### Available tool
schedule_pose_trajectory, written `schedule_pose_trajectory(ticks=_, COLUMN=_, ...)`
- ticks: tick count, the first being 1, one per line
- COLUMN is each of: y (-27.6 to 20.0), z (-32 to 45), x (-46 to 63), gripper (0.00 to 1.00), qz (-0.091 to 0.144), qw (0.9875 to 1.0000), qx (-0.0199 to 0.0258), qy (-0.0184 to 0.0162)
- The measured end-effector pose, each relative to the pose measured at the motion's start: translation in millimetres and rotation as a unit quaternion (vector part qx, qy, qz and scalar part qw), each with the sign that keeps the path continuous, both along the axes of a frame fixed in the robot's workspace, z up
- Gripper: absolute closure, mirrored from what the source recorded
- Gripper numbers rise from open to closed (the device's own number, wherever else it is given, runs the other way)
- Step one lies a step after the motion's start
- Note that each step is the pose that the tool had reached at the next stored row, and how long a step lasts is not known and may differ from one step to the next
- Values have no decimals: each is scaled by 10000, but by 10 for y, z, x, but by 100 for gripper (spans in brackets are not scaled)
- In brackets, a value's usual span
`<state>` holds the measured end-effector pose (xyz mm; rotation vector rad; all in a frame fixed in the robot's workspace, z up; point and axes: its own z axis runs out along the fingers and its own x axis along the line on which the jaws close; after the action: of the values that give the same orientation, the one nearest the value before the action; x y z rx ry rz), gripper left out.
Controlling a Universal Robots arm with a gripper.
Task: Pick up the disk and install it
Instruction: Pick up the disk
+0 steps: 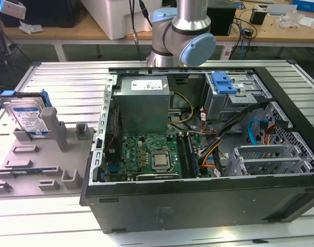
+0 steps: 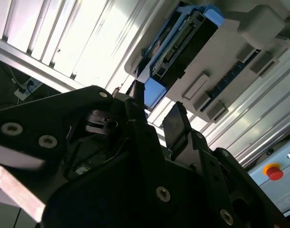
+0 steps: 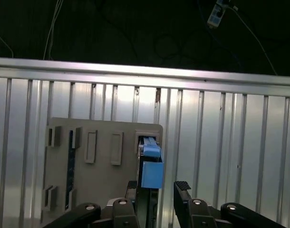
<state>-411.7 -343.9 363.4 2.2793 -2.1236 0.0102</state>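
On the exterior view's left, the disk (image 1: 28,116) stands on edge in a grey holder (image 1: 44,167) on the slatted table (image 1: 69,77), beside the open computer case (image 1: 198,206). In both wrist views the gripper (image 3: 157,187) (image 2: 156,102) hangs above the disk (image 3: 151,161) (image 2: 183,42) and apart from it, its fingers (image 3: 183,187) spread with nothing between them. We judge the step in hand to be the approach for the grasp. To do it well we would centre the gap over the disk's thin edge, square the fingers to its flat faces, and descend straight, so that neither finger catches the blue bracket or the holder's posts.
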Motion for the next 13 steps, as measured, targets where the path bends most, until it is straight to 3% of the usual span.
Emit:
schedule_pose_trajectory(ticks=9, y=0, z=-112, x=-53, gripper=56, qz=37, qw=10000, qx=0, qy=-92)
schedule_pose_trajectory(ticks=13, y=0, z=-127, x=-67, gripper=56, qz=43, qw=9999, qx=0, qy=-98)
